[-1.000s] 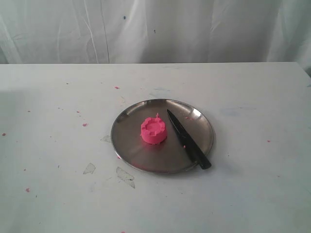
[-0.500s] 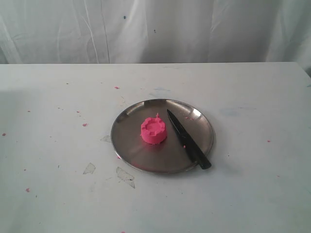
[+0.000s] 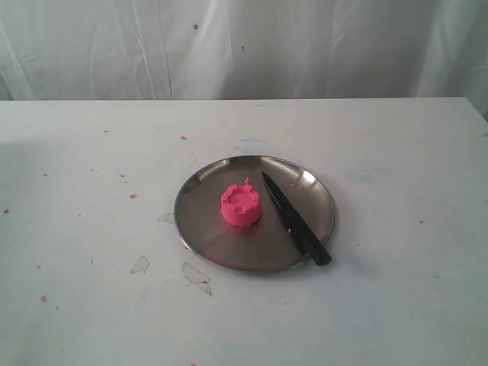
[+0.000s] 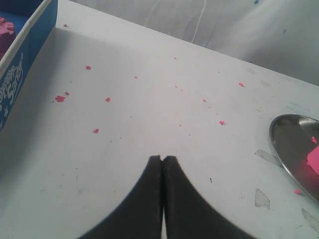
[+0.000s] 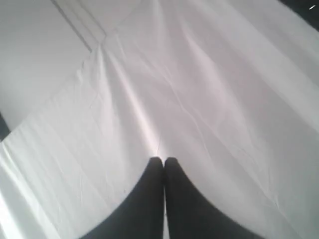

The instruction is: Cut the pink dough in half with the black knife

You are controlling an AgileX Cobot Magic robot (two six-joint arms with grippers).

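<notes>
A round steel plate (image 3: 200,229) sits near the middle of the white bench (image 3: 396,305). There is bare bench on every side of it, with lots of room to move. The back edge of the bench meets a white curtain (image 3: 305,46).

The pink dough (image 3: 242,205) is on the plate, a bit left of the plate's middle. It is one whole lump with little bumps on top. The black knife (image 3: 296,219) lies flat on the plate, just to the right of the dough, with a small gap between them. Its tip points to the back, and the end of its handle sticks out over the plate's front right rim.

Tiny pink crumbs (image 4: 60,98) are scattered on the bench to the left of the plate.

The left gripper (image 4: 162,158) hangs over the bare bench, and its jaws are pressed together with nothing in them. Its camera sees the edge of the plate to one side. To the other side is a blue box (image 4: 30,45) with something pink in it.

The right gripper (image 5: 163,159) also has its jaws pressed together, holding nothing. Its camera sees only wrinkled white cloth (image 5: 199,99).
</notes>
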